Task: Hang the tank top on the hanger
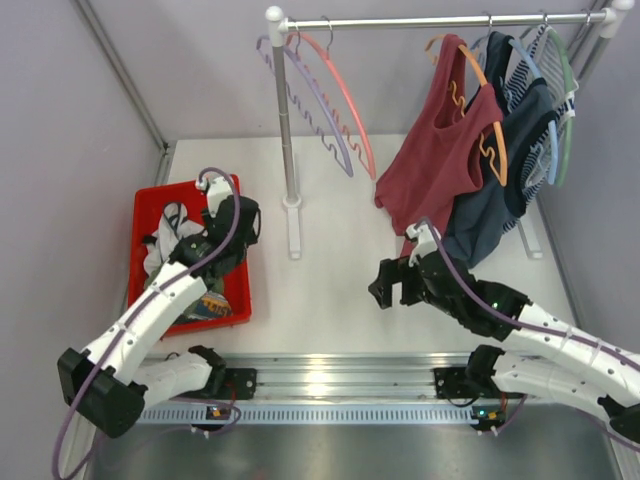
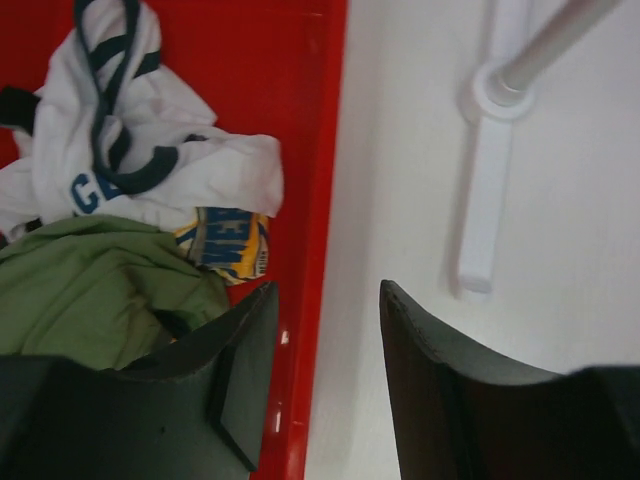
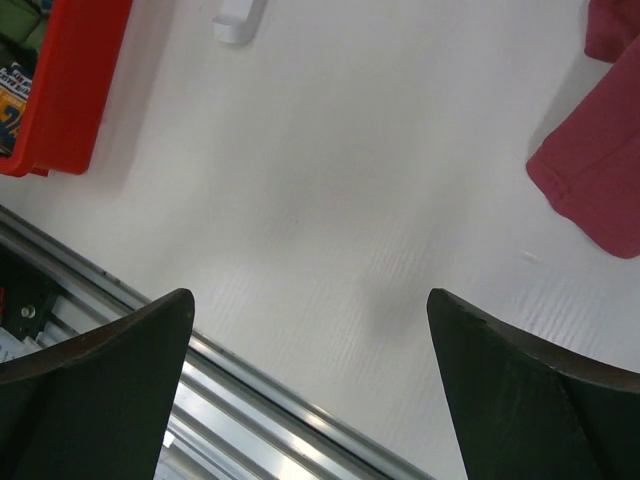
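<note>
The olive-green tank top (image 2: 90,290) lies crumpled in the red bin (image 2: 320,150), under a white printed garment (image 2: 150,150). In the top view my left arm covers it. My left gripper (image 2: 328,290) is open and empty, hanging over the bin's right wall, with one finger over the green cloth and the other over the table; it also shows in the top view (image 1: 243,232). The salmon-pink hanger (image 1: 350,100) hangs empty on the rack rail, to the right of a lilac hanger (image 1: 300,100). My right gripper (image 1: 383,285) is open and empty above bare table (image 3: 310,295).
The rack's post and foot (image 1: 292,215) stand between the bin (image 1: 180,188) and my right gripper. A dark red tank top (image 1: 435,165) on an orange hanger, with navy and striped garments beside it, hangs down to the table at the right. An aluminium rail (image 1: 330,385) runs along the near edge.
</note>
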Available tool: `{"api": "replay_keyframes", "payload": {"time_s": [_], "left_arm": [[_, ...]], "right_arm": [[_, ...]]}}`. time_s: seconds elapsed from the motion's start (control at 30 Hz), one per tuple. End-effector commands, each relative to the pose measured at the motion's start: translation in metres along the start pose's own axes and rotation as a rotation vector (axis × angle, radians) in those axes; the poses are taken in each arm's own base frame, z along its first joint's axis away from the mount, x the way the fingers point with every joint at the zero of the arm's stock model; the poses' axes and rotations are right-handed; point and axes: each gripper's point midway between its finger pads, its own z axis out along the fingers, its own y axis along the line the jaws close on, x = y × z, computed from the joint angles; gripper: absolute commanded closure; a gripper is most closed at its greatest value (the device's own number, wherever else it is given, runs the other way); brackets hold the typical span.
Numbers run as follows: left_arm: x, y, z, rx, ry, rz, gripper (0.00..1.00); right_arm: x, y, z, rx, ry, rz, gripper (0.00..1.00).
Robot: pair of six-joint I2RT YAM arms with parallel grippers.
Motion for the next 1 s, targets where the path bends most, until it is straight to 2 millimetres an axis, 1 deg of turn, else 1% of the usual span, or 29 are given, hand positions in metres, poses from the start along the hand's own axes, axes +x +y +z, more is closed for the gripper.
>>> {"api": "replay_keyframes", "payload": {"time_s": [0.0, 0.03, 0.1, 0.13, 0.17, 0.2, 0.23, 0.3, 0.33, 0.37, 0.4, 0.47, 0.53, 0.6, 0.63, 0.67, 0.8, 0.9, 0.97], "left_arm": [[-0.01, 0.03, 0.011, -0.112, 0.014, -0.066, 0.48], [-0.01, 0.049, 0.02, -0.17, 0.019, -0.097, 0.48], [-0.008, 0.064, 0.031, -0.212, 0.038, -0.138, 0.47], [-0.005, 0.075, 0.036, -0.24, 0.052, -0.166, 0.47], [-0.001, 0.083, 0.036, -0.27, 0.068, -0.179, 0.48], [-0.003, 0.086, 0.036, -0.291, 0.055, -0.196, 0.48], [0.005, 0.099, 0.031, -0.357, 0.065, -0.184, 0.48], [0.013, 0.116, 0.026, -0.442, 0.054, -0.229, 0.45], [0.024, 0.127, 0.021, -0.479, 0.062, -0.232, 0.44], [0.028, 0.133, 0.021, -0.501, 0.058, -0.259, 0.43], [0.039, 0.144, 0.021, -0.53, 0.076, -0.272, 0.42], [0.047, 0.152, 0.023, -0.548, 0.075, -0.289, 0.41], [0.064, 0.164, 0.027, -0.588, 0.117, -0.295, 0.39], [0.073, 0.174, 0.032, -0.622, 0.136, -0.305, 0.38], [0.083, 0.177, 0.036, -0.63, 0.157, -0.305, 0.38], [0.085, 0.176, 0.041, -0.62, 0.164, -0.306, 0.38], [0.089, 0.171, 0.052, -0.594, 0.19, -0.332, 0.38], [0.101, 0.169, 0.06, -0.59, 0.226, -0.329, 0.39], [0.104, 0.166, 0.063, -0.573, 0.24, -0.326, 0.5]], "right_arm": [[-0.02, 0.029, -0.005, -0.124, -0.048, 0.009, 0.0], [-0.02, 0.031, -0.005, -0.133, -0.046, 0.009, 0.0], [-0.019, 0.033, -0.004, -0.147, -0.045, 0.01, 0.0], [-0.019, 0.036, -0.004, -0.163, -0.043, 0.012, 0.0], [-0.017, 0.039, -0.003, -0.172, -0.031, 0.01, 0.0], [-0.016, 0.039, -0.003, -0.176, -0.027, 0.009, 0.0], [-0.016, 0.041, -0.003, -0.181, -0.024, 0.01, 0.0], [-0.012, 0.042, -0.003, -0.191, -0.012, 0.007, 0.0], [-0.012, 0.042, -0.003, -0.196, -0.013, 0.005, 0.0], [-0.01, 0.042, -0.002, -0.198, -0.015, 0.007, 0.0], [-0.009, 0.043, -0.002, -0.205, -0.014, 0.008, 0.0], [-0.008, 0.044, -0.001, -0.213, -0.015, 0.008, 0.0], [-0.008, 0.046, -0.001, -0.224, -0.011, 0.008, 0.0], [-0.005, 0.046, 0.0, -0.227, -0.003, 0.003, 0.0], [-0.005, 0.046, 0.0, -0.227, -0.003, 0.003, 0.0], [-0.004, 0.045, 0.0, -0.226, 0.001, 0.001, 0.0], [-0.003, 0.046, 0.001, -0.23, 0.005, 0.005, 0.0], [-0.003, 0.049, 0.0, -0.241, 0.006, 0.008, 0.0], [-0.003, 0.05, 0.001, -0.246, 0.011, 0.008, 0.0]]}}
